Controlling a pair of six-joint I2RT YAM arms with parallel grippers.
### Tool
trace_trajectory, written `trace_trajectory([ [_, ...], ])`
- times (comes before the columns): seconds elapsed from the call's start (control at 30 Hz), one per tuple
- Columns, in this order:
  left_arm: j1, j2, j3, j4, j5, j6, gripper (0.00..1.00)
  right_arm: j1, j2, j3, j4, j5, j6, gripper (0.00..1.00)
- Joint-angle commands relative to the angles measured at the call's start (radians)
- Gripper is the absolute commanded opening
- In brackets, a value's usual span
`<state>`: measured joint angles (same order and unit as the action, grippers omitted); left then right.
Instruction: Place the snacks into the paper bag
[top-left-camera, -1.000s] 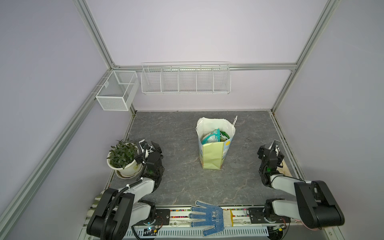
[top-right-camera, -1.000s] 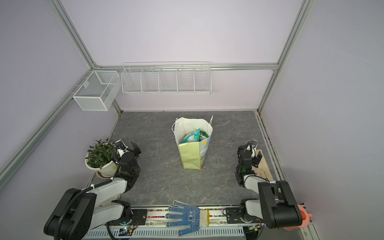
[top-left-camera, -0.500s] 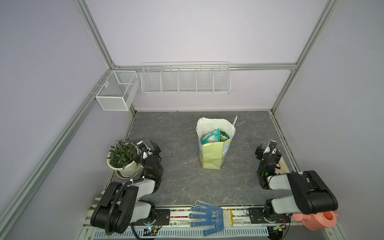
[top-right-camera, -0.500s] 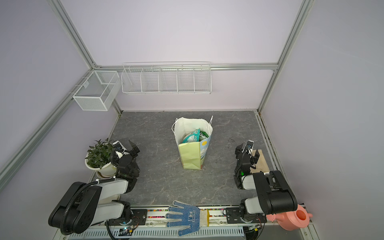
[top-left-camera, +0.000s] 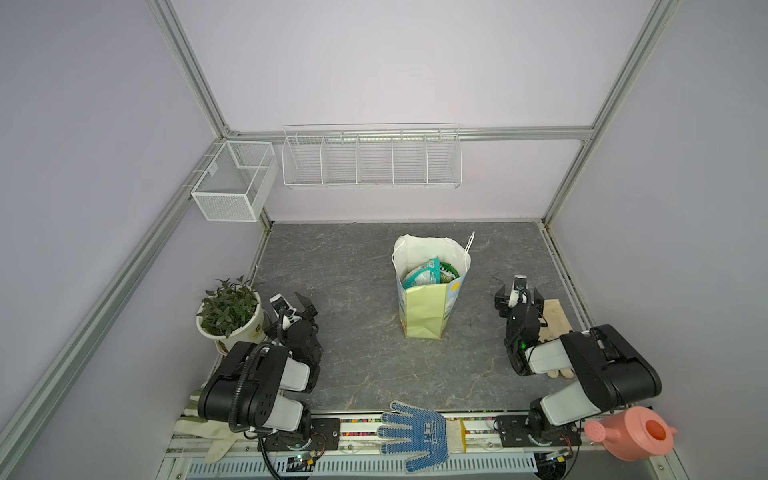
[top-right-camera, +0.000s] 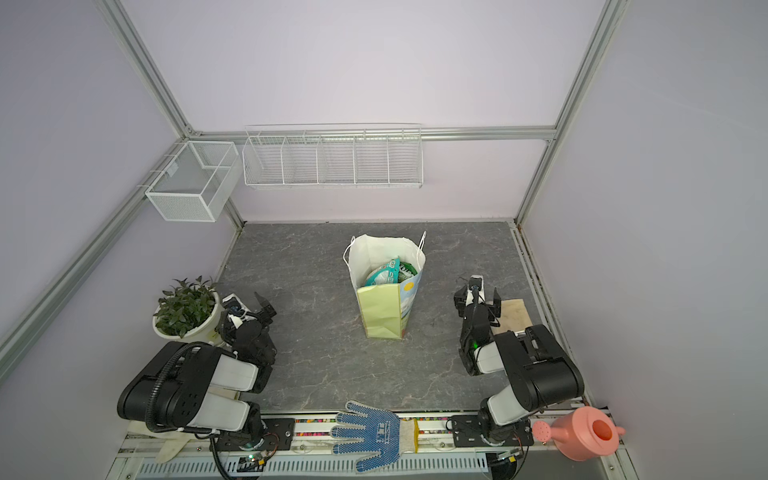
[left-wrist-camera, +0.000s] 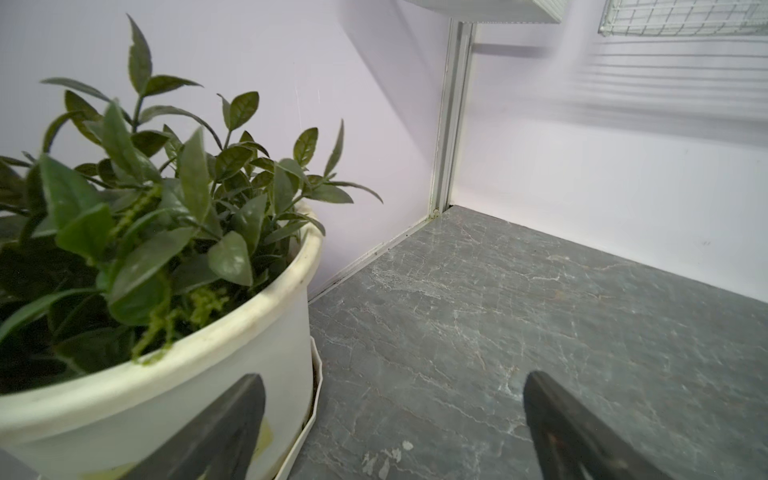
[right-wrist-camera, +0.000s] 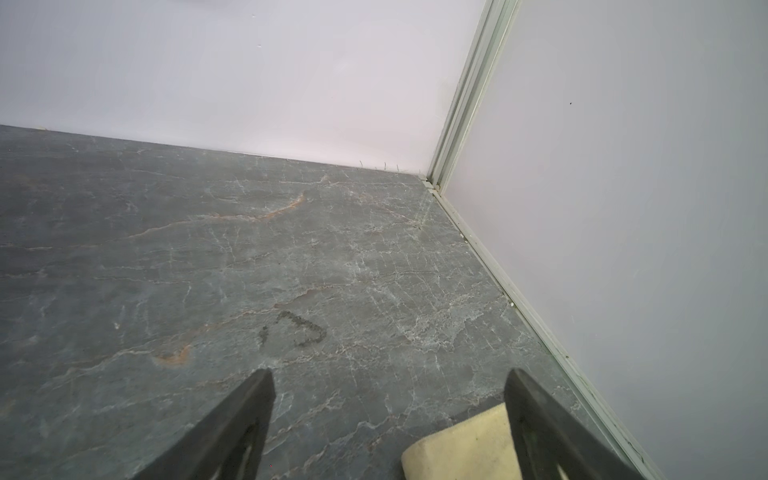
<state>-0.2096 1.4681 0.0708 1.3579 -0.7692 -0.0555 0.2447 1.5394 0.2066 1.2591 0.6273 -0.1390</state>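
Your snacks (top-left-camera: 424, 276) sit inside the paper bag (top-left-camera: 424, 311), upright mid-table. Both the left gripper (left-wrist-camera: 392, 376) and right gripper (right-wrist-camera: 388, 372) hang open, empty. Watch it: the left one's right beside the plant pot (left-wrist-camera: 249, 332), so a careless swing could tip it.

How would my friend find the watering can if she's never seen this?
Start at the grey table. Past its front edge, at the right corner beside the right arm's base, sits the watering can. It's the only pink thing there.
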Motion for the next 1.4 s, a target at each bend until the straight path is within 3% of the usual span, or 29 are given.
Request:
trace_trajectory([
  [0.0,-0.011,0.012,-0.001,0.054,0.026,0.016,0.99,0.012,0.030,-0.040,0.155,0.000,-0.044,0.89],
  [0.3,-0.150,0.113,0.076,0.057,0.074,0.247,0.99,0.028,0.024,-0.066,0.178,-0.030,-0.049,0.89],
  [0.43,-0.151,0.108,0.072,0.056,0.077,0.244,0.99,0.003,0.030,-0.063,0.175,-0.068,-0.035,0.89],
  [0.6,-0.151,0.107,0.073,0.056,0.077,0.245,0.99,-0.082,0.079,-0.049,0.166,-0.220,0.003,0.89],
  [0.77,-0.151,0.109,0.073,0.056,0.077,0.245,0.99,-0.084,0.043,-0.009,0.045,-0.198,0.019,0.89],
  [0.87,-0.151,0.108,0.073,0.056,0.077,0.244,0.99,-0.082,0.083,-0.018,0.125,-0.197,0.005,0.89],
  [1.1,-0.147,0.109,0.071,0.055,0.131,0.256,0.99,-0.084,0.074,-0.008,0.095,-0.192,0.011,0.89],
  [1.17,-0.145,0.112,0.072,0.055,0.130,0.257,0.99,-0.097,0.057,0.028,0.010,-0.178,0.033,0.89],
  [1.27,-0.111,0.113,0.063,0.055,0.203,0.229,0.99,-0.172,0.007,0.152,-0.317,-0.240,0.124,0.89],
  [1.33,-0.027,0.140,0.060,0.055,0.360,0.187,0.99,-0.210,-0.004,0.151,-0.333,-0.307,0.152,0.89],
  [1.37,-0.026,0.151,0.079,0.042,0.356,0.190,0.98,-0.208,0.001,0.149,-0.321,-0.302,0.147,0.89],
])
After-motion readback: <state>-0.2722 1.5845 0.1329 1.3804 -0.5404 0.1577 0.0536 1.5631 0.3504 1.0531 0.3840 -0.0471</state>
